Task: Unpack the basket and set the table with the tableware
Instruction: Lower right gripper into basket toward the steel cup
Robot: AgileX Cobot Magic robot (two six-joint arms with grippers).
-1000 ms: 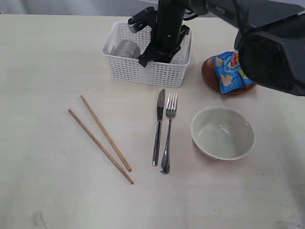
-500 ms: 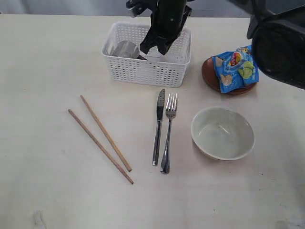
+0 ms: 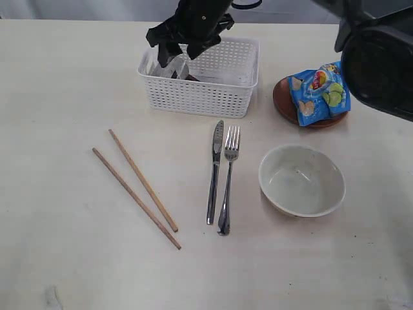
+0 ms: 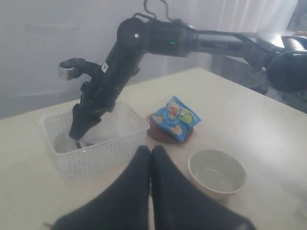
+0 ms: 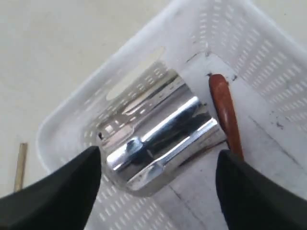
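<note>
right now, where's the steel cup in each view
exterior view: steel cup in the left end of the basket, partly behind the right gripper.
left wrist view: cup, dim, in the basket by that gripper's tip.
right wrist view: cup on its side between the open fingers, beside the wooden spoon.
shared landmark: the basket.

In the exterior view the right claw covered part of the steel cup beneath it. Close up, the spoon beside the cup ran behind one finger, its end unseen.
</note>
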